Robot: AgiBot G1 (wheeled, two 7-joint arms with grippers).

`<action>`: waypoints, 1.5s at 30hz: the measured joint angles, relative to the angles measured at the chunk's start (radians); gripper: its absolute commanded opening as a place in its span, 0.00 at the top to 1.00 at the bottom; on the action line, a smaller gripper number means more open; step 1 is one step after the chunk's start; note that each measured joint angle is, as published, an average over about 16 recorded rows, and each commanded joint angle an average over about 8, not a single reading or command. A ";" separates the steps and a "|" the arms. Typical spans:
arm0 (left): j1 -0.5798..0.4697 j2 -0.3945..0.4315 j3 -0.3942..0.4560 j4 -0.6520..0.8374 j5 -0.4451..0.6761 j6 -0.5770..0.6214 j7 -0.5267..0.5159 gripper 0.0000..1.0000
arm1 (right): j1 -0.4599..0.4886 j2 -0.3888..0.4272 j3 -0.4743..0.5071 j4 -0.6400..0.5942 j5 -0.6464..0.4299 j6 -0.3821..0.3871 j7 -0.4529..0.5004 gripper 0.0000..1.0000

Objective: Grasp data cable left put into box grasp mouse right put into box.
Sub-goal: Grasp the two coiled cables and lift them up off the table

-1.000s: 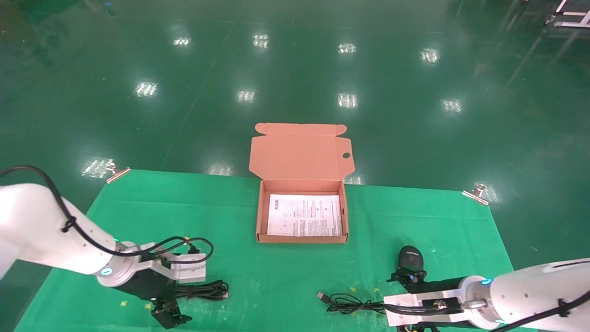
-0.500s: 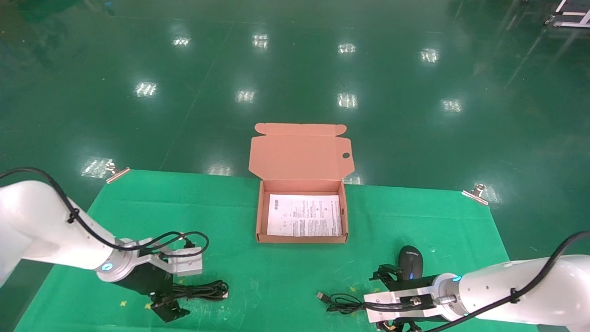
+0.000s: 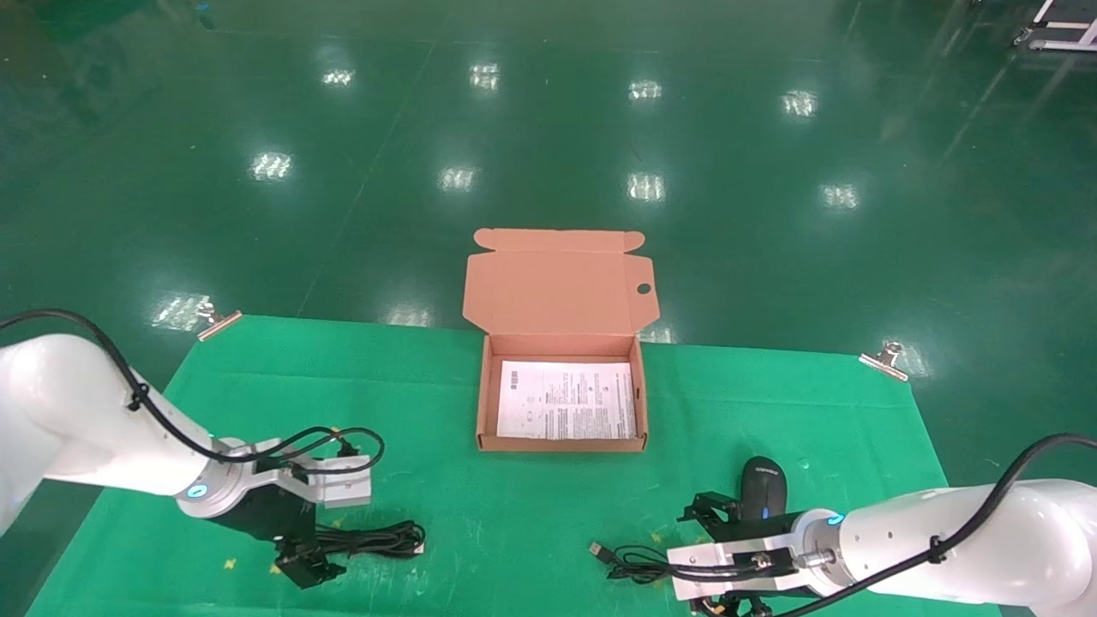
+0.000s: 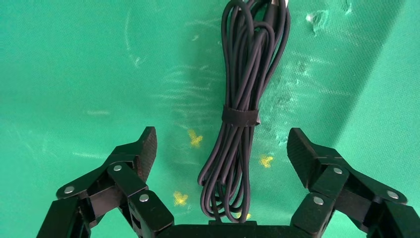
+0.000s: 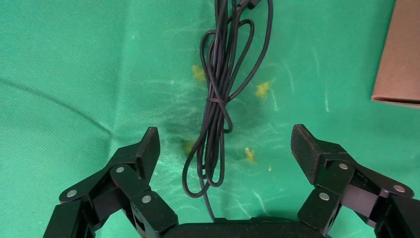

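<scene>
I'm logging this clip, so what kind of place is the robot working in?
Probably a factory or lab test station: a glossy green painted floor reflecting ceiling lights, and a green cloth fastened by metal clips, with a cardboard box set out for packing.

The head view looks forward and down from high up, box (image 3: 559, 403) at 12 o'clock. Each wrist view hangs close over the green cloth (image 4: 89, 64): left shares the data cable (image 4: 237, 119), right the mouse's cord (image 5: 218, 104).

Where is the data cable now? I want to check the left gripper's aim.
In the head view, the data cable lies on the green cloth, front-left of the box, between the open left gripper's fingers.
</scene>
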 measured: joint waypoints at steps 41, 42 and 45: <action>0.003 -0.010 -0.002 -0.026 -0.005 0.014 0.000 1.00 | 0.003 0.010 0.004 0.013 0.007 -0.011 0.006 1.00; 0.002 -0.013 -0.003 -0.029 -0.007 0.017 0.004 1.00 | 0.004 0.013 0.007 0.016 0.009 -0.011 0.009 1.00; -0.003 -0.027 -0.008 -0.048 -0.015 0.025 0.019 1.00 | 0.006 0.030 0.016 0.035 0.018 -0.013 0.020 1.00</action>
